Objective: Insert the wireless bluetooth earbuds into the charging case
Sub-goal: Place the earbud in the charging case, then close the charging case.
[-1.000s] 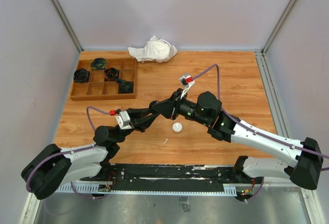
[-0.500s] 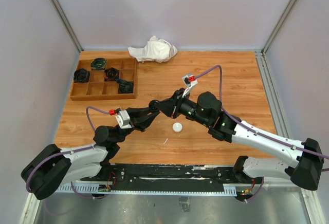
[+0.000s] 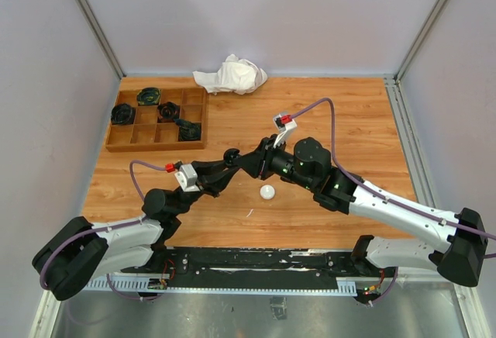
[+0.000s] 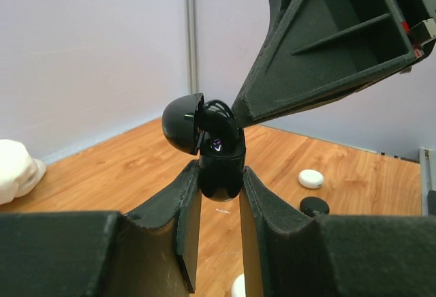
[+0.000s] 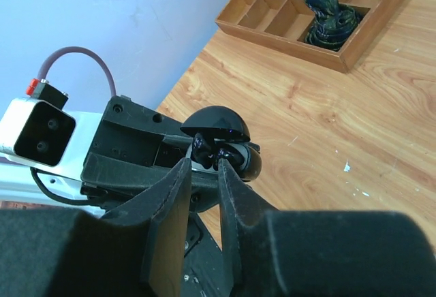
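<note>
My left gripper [image 4: 219,180] clamped on the open case [image 4: 219,150], right gripper [image 5: 203,166] releasing a black bud [image 5: 204,149] — at its mouth.

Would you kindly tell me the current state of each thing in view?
Black case: lid open, clamped upright in left gripper.
Black earbud: released by right gripper at the case's opening.
White puck: resting on table.
Cloth: crumpled.
Wooden tray: some compartments filled, some bare.

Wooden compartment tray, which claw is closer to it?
Left. The left claw, shut on the black charging case, is right of the wooden tray; the right claw, releasing a black earbud, sits farther right.
</note>
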You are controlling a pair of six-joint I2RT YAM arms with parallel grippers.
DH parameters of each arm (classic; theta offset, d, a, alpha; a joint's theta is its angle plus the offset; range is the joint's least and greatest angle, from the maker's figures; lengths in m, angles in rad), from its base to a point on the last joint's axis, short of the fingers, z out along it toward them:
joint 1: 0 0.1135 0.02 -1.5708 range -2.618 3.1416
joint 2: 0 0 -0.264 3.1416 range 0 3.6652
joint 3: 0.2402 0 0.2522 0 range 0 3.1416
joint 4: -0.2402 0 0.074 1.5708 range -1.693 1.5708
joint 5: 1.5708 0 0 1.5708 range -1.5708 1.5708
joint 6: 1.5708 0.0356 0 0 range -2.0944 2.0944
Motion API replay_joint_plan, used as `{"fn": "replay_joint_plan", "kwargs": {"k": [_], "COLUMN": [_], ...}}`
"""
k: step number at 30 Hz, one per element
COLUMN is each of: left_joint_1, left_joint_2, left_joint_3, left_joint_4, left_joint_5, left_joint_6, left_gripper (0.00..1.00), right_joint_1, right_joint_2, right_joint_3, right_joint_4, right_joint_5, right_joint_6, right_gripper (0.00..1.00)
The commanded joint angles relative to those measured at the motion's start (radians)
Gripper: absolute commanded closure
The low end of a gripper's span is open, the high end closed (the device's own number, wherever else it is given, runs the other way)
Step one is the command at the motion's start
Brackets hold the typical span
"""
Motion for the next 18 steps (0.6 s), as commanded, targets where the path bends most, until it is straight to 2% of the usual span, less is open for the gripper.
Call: {"fn": "replay_joint_plan", "kwargs": {"k": [1,5,9,15,18], "left_joint_1": [-0.007,-0.007,-0.007,-0.007,-0.007], "left_joint_2": [-0.017,-0.012,-0.016,-0.029,-0.035], "left_joint_3": [0.013,0.017,0.018,0.025,0.023], "left_joint_4": [0.039,0.033,0.008,-0.061,-0.066], "left_joint_5": [-0.030,-0.018,0.000,0.065,0.110], "left_joint_6": [0.014,0.007,0.011,0.024,0.021], "left_gripper": [1.00,1.00,1.00,1.00,1.00], "right_joint_1": [0.000,-0.001,-0.001,-0.012,-0.058], "right_joint_2": [0.000,0.003,-0.017,-0.050,-0.051], "right_joint_3": [0.018,0.025,0.043,0.122,0.172], "right_joint_4": [-0.059,-0.051,-0.064,-0.202,-0.313], "right_joint_5": [-0.016,-0.054,-0.083,-0.065,-0.125], "right_joint_6": [-0.039,-0.067,-0.154,-0.333,-0.422], "right_gripper": [0.76,0.75,0.70,0.61,0.55]}}
